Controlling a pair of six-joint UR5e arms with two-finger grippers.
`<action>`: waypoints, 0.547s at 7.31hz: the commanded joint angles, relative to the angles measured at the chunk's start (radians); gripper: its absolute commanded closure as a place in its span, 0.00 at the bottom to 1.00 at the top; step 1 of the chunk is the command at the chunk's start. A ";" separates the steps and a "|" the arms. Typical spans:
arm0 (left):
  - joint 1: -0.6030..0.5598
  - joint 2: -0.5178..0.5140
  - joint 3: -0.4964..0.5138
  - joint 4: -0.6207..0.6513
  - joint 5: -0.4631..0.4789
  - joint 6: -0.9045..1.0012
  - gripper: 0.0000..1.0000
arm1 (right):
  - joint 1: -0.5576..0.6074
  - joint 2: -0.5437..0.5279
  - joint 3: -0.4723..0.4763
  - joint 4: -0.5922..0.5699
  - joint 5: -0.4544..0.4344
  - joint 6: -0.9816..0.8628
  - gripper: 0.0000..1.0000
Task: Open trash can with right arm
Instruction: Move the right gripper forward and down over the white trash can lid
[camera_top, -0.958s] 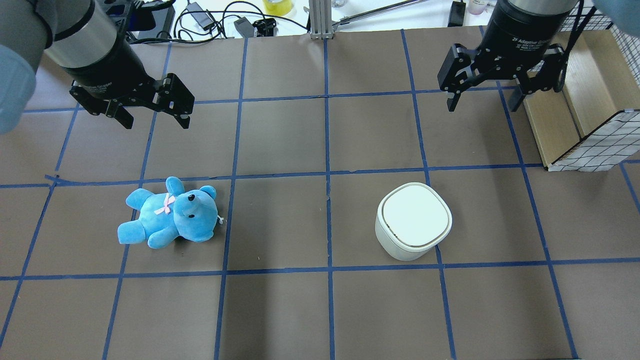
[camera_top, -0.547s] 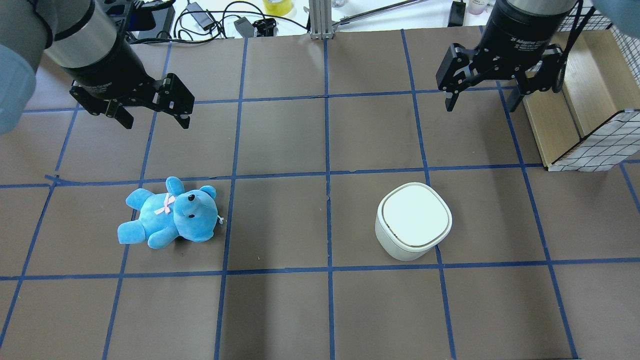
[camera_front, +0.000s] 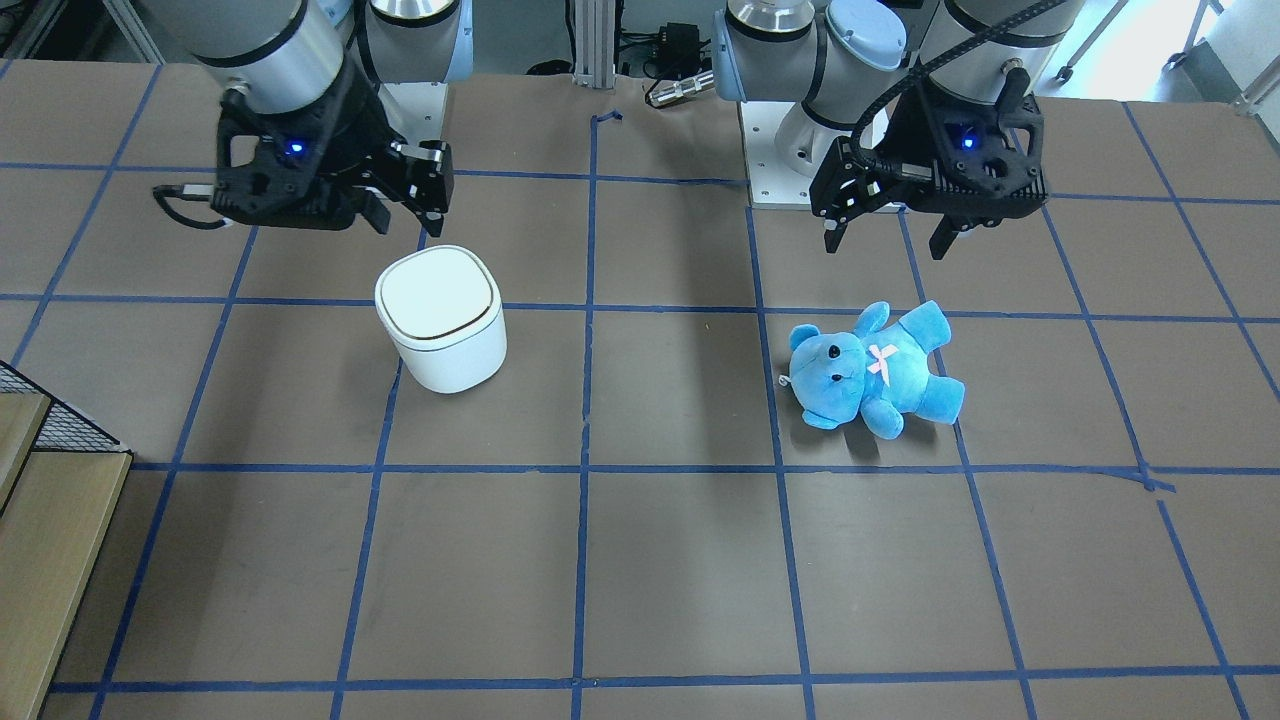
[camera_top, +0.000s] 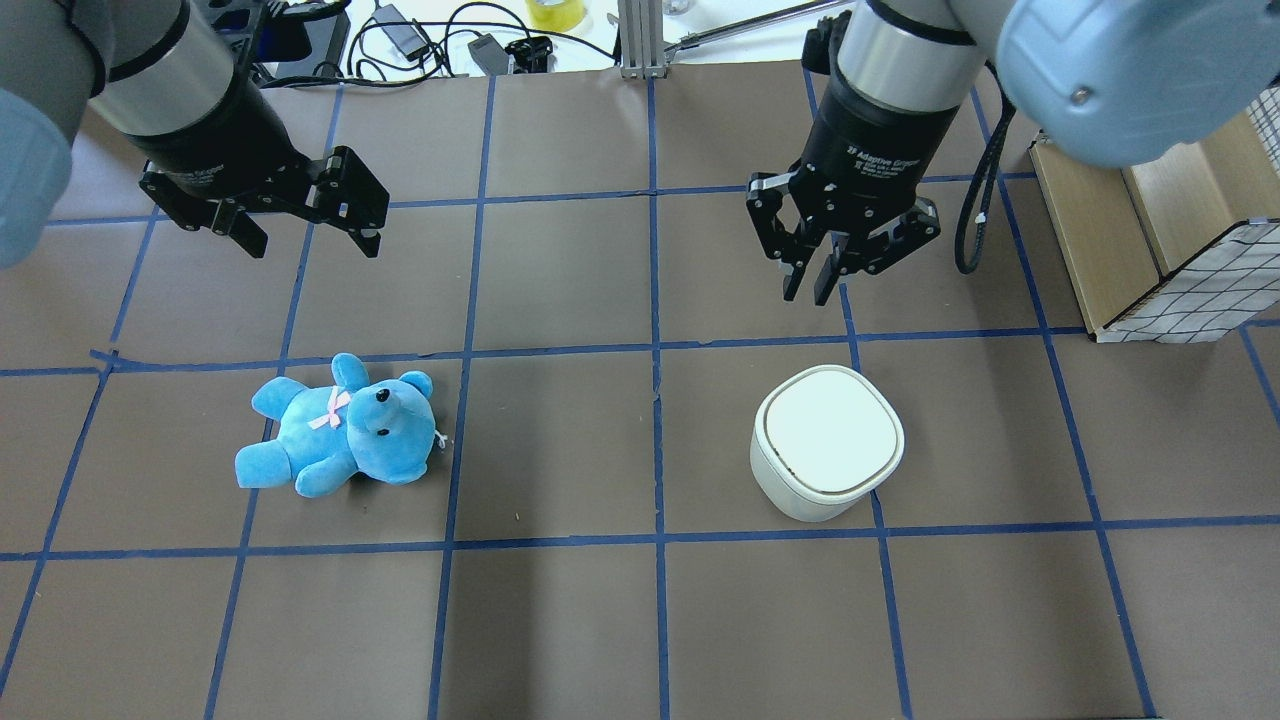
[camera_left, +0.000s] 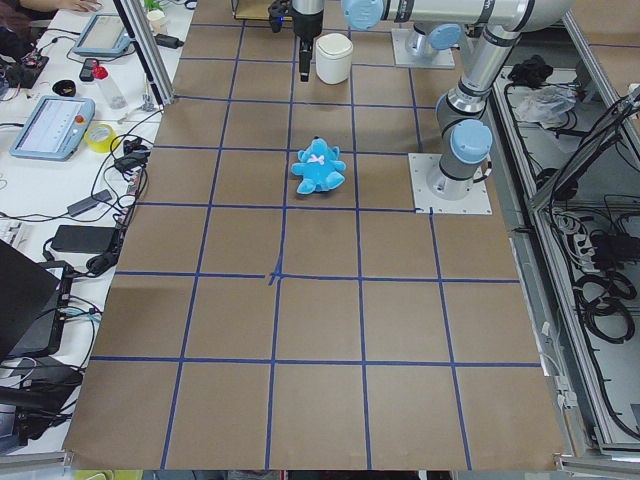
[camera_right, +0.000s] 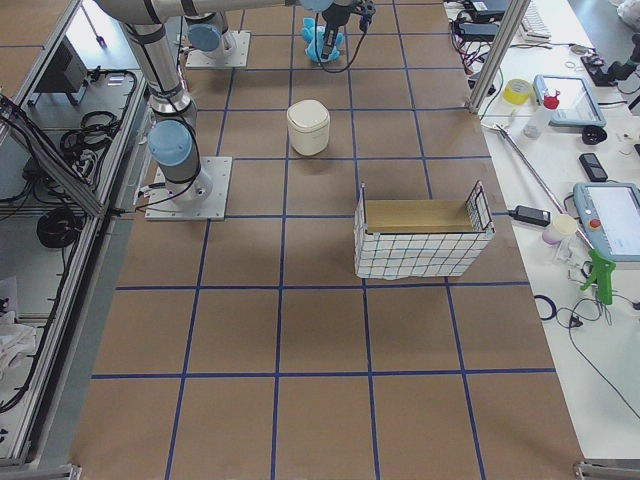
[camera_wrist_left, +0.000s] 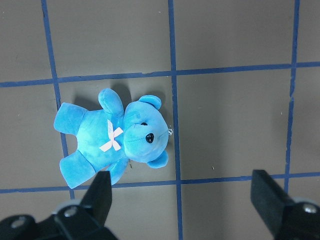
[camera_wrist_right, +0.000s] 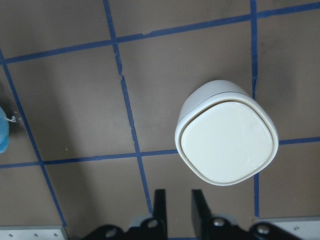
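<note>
**Now the right arm is found close to the trash can**

Since half a second ago, the right arm (camera_top: 900, 70) has been swung away from the wooden box (camera_top: 1130, 190) at the edge of the counter (camera_top: 560, 620) and brought toward the middle. In the overhead view the right jaws are held in the air at about 12 o'clock from the trash can (camera_top: 828, 442), near it but apart. Earlier spread wide, they have been drawn almost together. Only a narrow gap is left between the fingertips (camera_wrist_right: 160, 200), and nothing is held in it. They have also been turned about the wrist.

The trash can has not been moved. It is stood upright on the counter, over a blue tape line, with its lid (camera_top: 830, 425) shut flat. From the right wrist camera the lid is seen from above, at about 1 o'clock from the fingertips.

The left arm (camera_top: 190, 100) is unchanged, with the left jaws spread wide and empty above the counter, at about 12 o'clock from the blue teddy (camera_top: 340, 428). The teddy is left lying face up where it was, well apart from the trash can, at its 9 o'clock.
</note>
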 joint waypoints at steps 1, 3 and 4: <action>0.000 0.000 0.000 0.000 0.001 0.000 0.00 | 0.014 0.001 0.130 -0.078 -0.020 0.004 1.00; 0.000 0.000 0.000 0.000 0.001 0.000 0.00 | -0.003 0.003 0.236 -0.196 -0.093 0.006 1.00; 0.000 0.000 0.000 0.000 0.001 0.000 0.00 | -0.026 0.004 0.252 -0.210 -0.138 0.006 1.00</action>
